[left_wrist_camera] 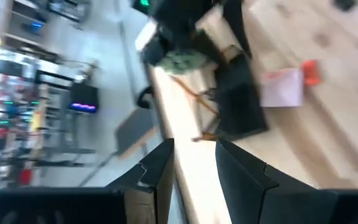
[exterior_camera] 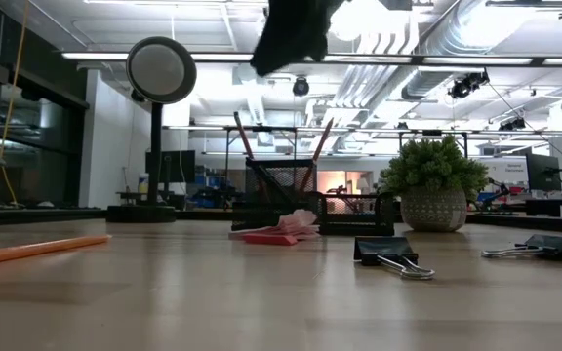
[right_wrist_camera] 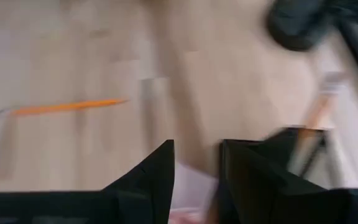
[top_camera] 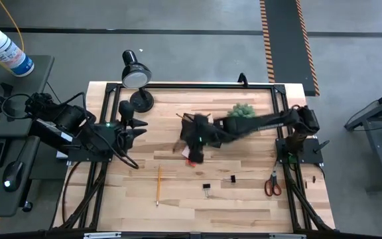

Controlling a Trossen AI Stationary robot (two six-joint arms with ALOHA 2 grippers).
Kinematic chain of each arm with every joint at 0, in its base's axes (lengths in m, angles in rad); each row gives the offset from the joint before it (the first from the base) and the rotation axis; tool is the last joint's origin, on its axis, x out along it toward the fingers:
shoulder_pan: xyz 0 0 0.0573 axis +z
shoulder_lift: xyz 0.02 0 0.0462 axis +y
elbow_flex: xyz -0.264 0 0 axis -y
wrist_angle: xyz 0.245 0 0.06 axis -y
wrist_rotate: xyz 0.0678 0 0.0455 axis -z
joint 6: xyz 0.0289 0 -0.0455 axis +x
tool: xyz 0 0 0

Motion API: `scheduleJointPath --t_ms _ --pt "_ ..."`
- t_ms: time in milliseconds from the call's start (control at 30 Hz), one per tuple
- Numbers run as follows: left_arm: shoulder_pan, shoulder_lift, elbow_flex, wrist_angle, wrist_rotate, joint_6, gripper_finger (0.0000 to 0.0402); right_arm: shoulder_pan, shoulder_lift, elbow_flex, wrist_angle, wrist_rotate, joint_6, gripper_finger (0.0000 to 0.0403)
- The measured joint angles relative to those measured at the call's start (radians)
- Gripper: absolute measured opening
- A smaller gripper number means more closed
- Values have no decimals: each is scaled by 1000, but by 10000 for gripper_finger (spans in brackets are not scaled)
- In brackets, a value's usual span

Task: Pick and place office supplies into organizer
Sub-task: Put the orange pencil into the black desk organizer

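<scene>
High view shows the right gripper (top_camera: 192,136) open and empty above the organizer (top_camera: 192,126); lift clear, then descend squarely over the pencil (top_camera: 158,184) at seven o'clock.

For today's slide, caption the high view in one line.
Right end effector hovers over the organizer; pencil, binder clips and scissors await sorting.

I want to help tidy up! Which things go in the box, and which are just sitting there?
For the job: organizer, pencil, sticky notes, binder clips, scissors.

Just sitting there: lamp, plant, bottle.
</scene>
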Motion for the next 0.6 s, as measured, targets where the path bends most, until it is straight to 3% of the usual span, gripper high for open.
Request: scheduleJointPath --t_ms 167,367,600 --pt "-1 -2 -21 -66 172 -99 106 133 2 0 -3 37 -36 129" --pt "-1 10 -159 -42 413 -175 106 261 3 0 -9 175 -42 129" --pt "-1 81 -342 16 457 -192 106 345 3 0 -116 301 14 129"
